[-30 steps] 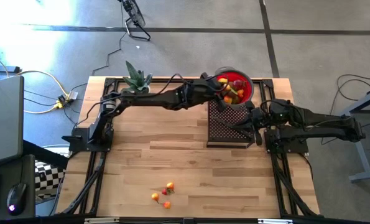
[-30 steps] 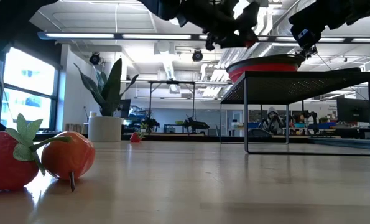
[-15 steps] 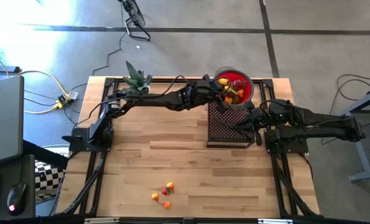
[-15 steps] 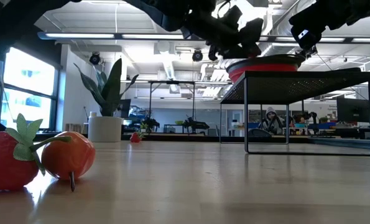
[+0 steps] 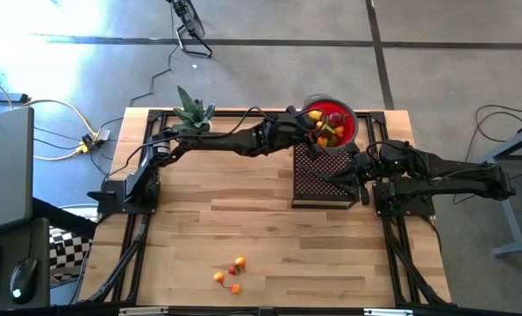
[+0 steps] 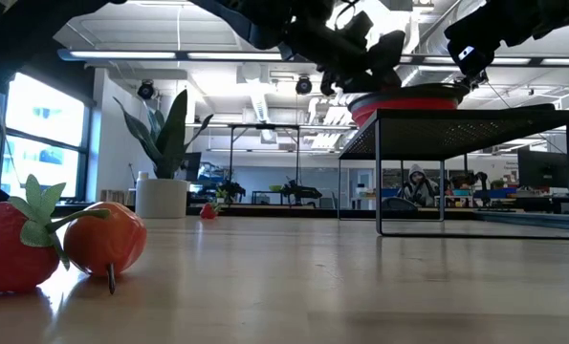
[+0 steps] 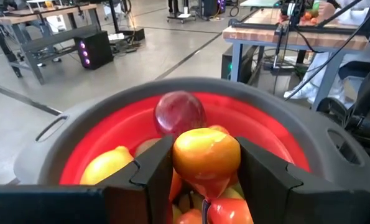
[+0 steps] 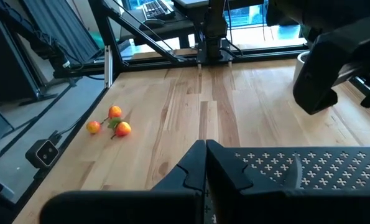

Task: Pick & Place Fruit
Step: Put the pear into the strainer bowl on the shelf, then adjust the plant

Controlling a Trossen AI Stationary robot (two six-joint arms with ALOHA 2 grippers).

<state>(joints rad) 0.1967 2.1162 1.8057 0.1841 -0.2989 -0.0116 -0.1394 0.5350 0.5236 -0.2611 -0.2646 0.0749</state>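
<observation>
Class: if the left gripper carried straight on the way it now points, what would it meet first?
Probably the dark red fruit in the red bowl; the left gripper already holds an orange-yellow fruit.

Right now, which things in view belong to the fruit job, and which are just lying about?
Job:
- orange fruit in left gripper
- fruit pile in red bowl
- loose fruits on table

Lying about:
- potted plant
- black mesh rack
- right gripper, idle over the rack

Fruit [image 5: 327, 125] mostly piled in red bowl [image 5: 349, 124]; three small pieces [image 5: 230, 276] loose on table's near edge
</observation>
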